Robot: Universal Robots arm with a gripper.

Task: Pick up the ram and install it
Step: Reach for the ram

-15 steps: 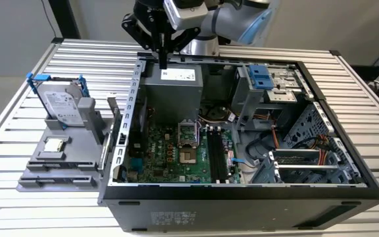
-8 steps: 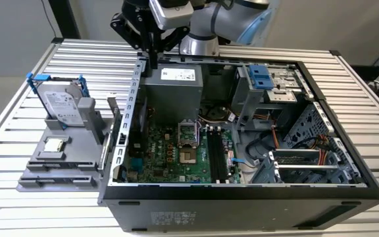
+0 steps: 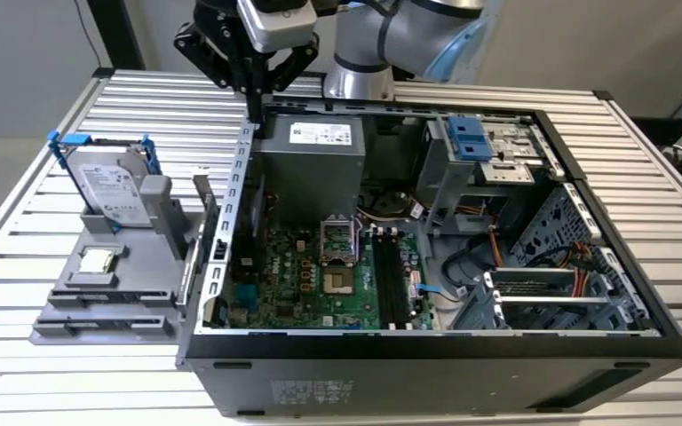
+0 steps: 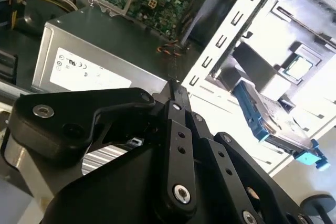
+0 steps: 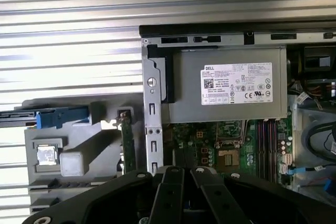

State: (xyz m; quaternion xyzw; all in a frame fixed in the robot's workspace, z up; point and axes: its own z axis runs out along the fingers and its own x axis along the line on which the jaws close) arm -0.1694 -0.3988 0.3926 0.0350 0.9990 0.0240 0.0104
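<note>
Hovering w/ hand (image 3: 253,111) clenched, empty, over PC case wall (image 3: 237,177); facing ram (image 5: 125,140) below, on edge in gray holder (image 3: 104,306) just outside wall, twd desk's (image 3: 57,373) edge at exterior view's left, long axis paralleling wall.

Gripper (image 3: 255,102) was blk. PSU (image 3: 309,146) grey w/ white label; motherboard (image 3: 317,284) green. At 9 o'clock in the exterior view, hard drive (image 3: 114,186) silver, its frame (image 3: 71,140) blue. Table (image 3: 68,382) pale, ribbed. Ram (image 5: 125,142) dk green.
</note>
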